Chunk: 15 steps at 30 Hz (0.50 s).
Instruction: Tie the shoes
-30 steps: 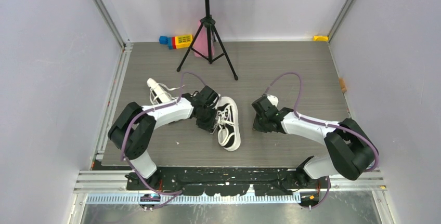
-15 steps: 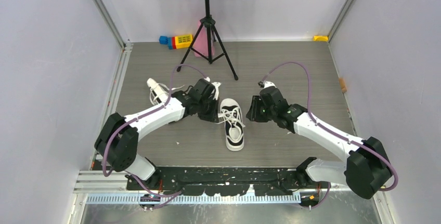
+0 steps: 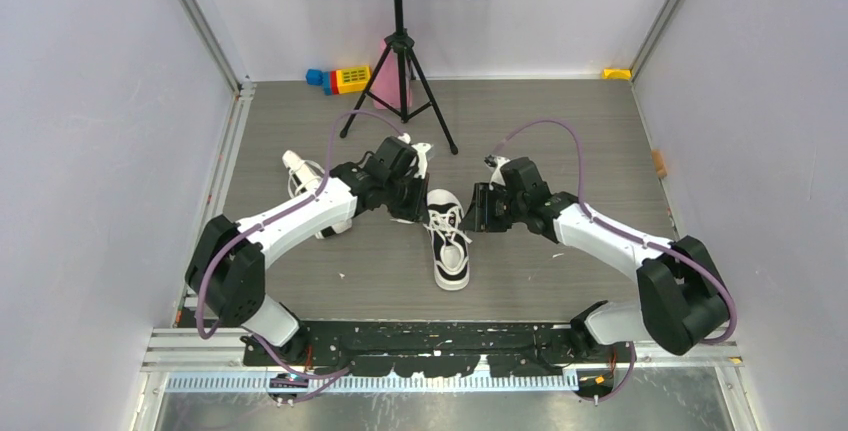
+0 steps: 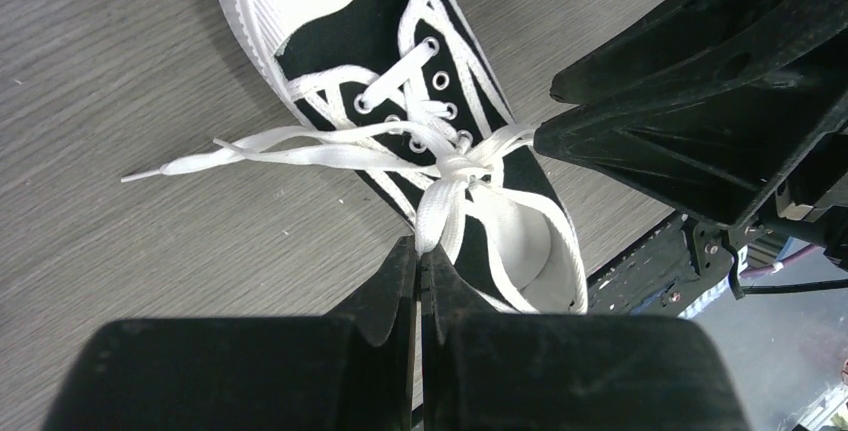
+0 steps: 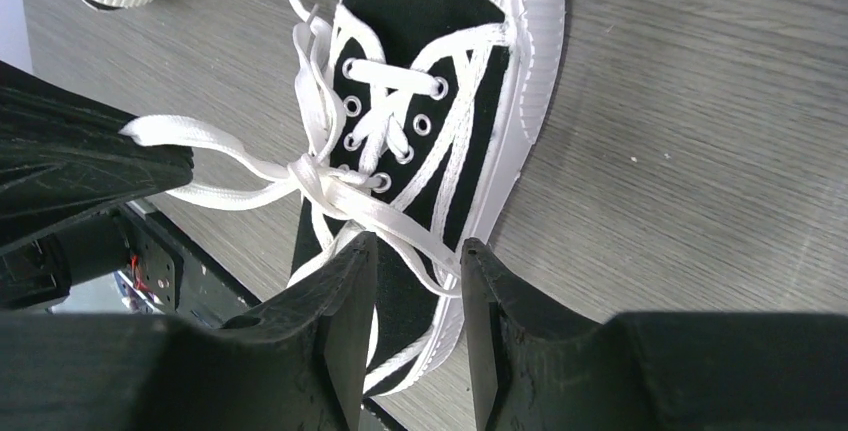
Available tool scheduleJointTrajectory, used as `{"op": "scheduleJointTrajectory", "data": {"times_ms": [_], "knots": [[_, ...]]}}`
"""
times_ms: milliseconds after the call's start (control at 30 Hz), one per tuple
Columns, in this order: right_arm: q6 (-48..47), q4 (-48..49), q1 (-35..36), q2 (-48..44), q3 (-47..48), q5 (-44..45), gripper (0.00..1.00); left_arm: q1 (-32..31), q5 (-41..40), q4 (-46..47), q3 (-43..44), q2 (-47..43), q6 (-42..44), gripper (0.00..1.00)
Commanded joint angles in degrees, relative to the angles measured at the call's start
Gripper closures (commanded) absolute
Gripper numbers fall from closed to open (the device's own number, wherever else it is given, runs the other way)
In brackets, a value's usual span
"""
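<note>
The left fingers (image 4: 392, 286) clench the white flat lace (image 4: 433, 213), tensioning the knot on the black canvas, white-soled sneaker (image 4: 330, 41); the right fingers (image 5: 345, 321) stand released, straddling a strand.

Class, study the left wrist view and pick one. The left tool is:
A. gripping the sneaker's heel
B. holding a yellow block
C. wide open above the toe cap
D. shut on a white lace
D: the left tool has its fingers pressed together, and a white lace from the sneaker runs into their tips.
</note>
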Motion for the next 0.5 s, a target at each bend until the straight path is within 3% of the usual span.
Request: {"op": "scheduleJointTrajectory", "data": {"times_ms": [0, 200, 467], "knots": [[-2.12, 2.32, -0.09, 0.84, 0.91, -3.82, 0.59, 0.1, 0.62, -1.31, 1.56, 1.06, 1.14, 0.98], [-3.8, -0.65, -0.11, 2.42, 1.75, -4.42, 0.61, 0.1, 0.72, -1.22, 0.85, 1.51, 1.19, 0.99], [-4.89, -1.85, -0.09, 5.1, 2.68, -5.77, 0.48, 0.1, 0.45, -1.0, -0.07, 1.7, 1.21, 1.0]]}}
